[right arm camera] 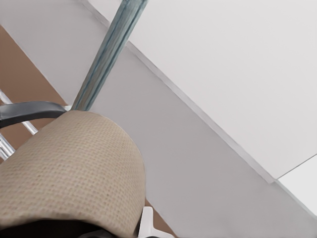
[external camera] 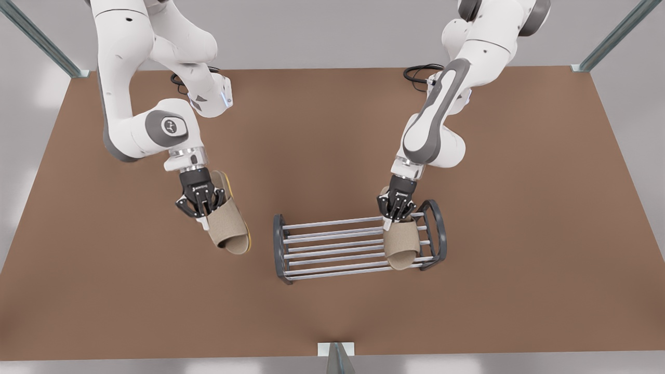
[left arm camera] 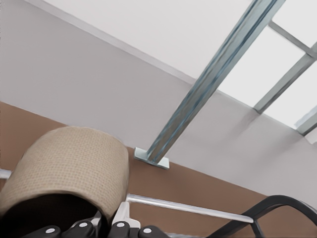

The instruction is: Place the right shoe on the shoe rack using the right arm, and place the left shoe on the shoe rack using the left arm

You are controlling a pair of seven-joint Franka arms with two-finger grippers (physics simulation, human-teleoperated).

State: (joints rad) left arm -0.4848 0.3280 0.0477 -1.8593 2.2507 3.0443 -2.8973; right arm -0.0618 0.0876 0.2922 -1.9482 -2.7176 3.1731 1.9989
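Observation:
The shoe rack (external camera: 332, 244) of silver bars between dark end frames stands on the brown table (external camera: 332, 130). My left gripper (external camera: 396, 215), on the front view's right, is shut on the band of the tan left shoe (external camera: 401, 244), which lies across the bars at the rack's right end. In the left wrist view that left shoe (left arm camera: 69, 163) sits beside a rack bar (left arm camera: 183, 207). My right gripper (external camera: 203, 215), on the front view's left, is shut on the tan right shoe (external camera: 228, 228). It is tilted, yellow sole edge showing, left of the rack. The right wrist view shows this right shoe (right arm camera: 74, 168) with the rack's end frame (right arm camera: 25, 111) beyond it.
A metal post (external camera: 336, 356) stands at the table's near edge, in line with the rack. Two more posts rise at the far corners (external camera: 613, 36). Black cables (external camera: 421, 72) lie by the arm bases. Bare table surrounds the rack on all sides.

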